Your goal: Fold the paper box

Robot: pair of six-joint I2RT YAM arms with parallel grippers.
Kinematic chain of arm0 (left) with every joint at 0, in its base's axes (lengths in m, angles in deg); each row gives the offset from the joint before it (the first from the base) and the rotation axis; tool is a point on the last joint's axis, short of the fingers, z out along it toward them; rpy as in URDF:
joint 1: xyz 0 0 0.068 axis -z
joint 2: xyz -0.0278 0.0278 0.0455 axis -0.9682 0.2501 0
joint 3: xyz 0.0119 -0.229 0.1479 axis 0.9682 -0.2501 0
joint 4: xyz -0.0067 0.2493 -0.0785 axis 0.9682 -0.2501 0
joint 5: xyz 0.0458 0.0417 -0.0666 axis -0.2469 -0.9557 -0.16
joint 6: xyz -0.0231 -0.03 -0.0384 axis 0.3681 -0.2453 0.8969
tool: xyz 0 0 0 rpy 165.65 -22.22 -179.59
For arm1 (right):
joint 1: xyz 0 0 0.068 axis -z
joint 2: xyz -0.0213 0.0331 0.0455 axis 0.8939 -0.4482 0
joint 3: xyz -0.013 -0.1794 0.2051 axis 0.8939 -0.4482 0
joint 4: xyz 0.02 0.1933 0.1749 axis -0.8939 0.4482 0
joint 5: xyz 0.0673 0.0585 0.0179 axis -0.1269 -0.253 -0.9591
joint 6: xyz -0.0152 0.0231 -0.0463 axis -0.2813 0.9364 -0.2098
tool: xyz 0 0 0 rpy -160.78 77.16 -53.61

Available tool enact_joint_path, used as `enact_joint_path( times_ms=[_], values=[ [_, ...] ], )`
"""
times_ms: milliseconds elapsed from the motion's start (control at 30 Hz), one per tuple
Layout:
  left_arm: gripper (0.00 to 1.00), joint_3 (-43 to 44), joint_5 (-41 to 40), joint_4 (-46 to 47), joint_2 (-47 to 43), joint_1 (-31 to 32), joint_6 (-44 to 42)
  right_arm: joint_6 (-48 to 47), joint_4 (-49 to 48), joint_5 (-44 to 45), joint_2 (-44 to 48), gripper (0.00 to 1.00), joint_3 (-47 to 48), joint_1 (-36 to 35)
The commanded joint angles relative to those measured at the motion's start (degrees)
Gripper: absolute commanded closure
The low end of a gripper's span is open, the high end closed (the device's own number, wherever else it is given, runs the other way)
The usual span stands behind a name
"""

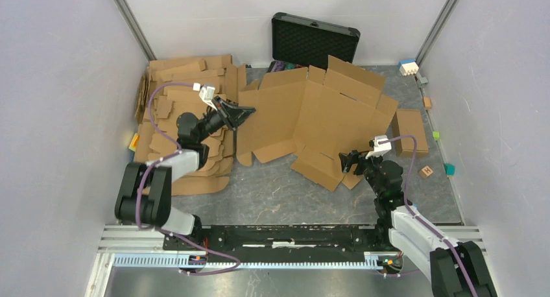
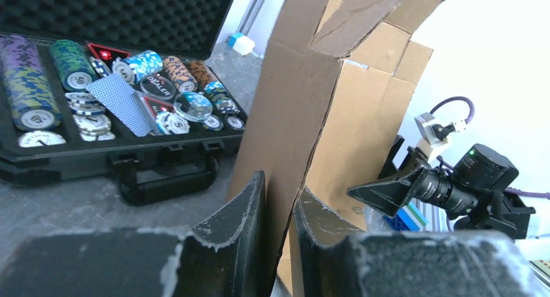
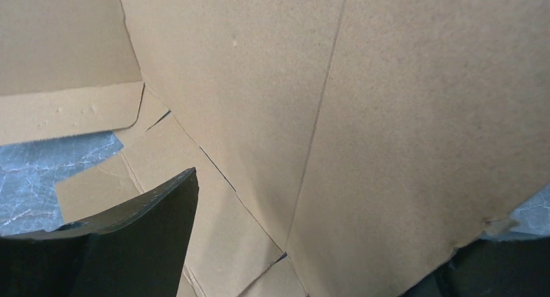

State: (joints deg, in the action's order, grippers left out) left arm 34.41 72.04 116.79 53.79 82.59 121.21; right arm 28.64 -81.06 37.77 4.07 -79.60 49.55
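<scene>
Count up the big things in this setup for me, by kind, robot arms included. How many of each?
Robot arms: 2
Black case: 1
Large paper box, still an unfolded sheet: 1
Smaller cardboard box: 1
Pile of flat cardboard: 1
Total: 6
</scene>
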Motion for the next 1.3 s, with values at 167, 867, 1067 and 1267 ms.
enact_joint_path(
  times_ms=[167, 867, 1067, 1267],
  values=[
    [0.75, -13.18, -23.04, -23.00, -26.78, 10.44, -14.47, 2.67, 7.90, 5.99, 0.69, 0.02, 5.57, -0.15],
    [0.98, -26.18, -27.27, -39.68, -58.93, 17.97, -21.97, 1.96, 33.03, 16.82, 11.17, 0.02, 16.25, -0.21],
    [0.98, -26.34, -26.25, -39.08, -59.65, 19.20, -23.79, 0.63, 37.00, 15.51, 14.42, 0.02, 21.86, -0.21],
    [0.98, -27.25, -26.52, -38.05, -62.35, 20.26, -25.21, -3.09, 36.16, 8.34, 11.44, 0.02, 27.59, -0.20]
  ],
)
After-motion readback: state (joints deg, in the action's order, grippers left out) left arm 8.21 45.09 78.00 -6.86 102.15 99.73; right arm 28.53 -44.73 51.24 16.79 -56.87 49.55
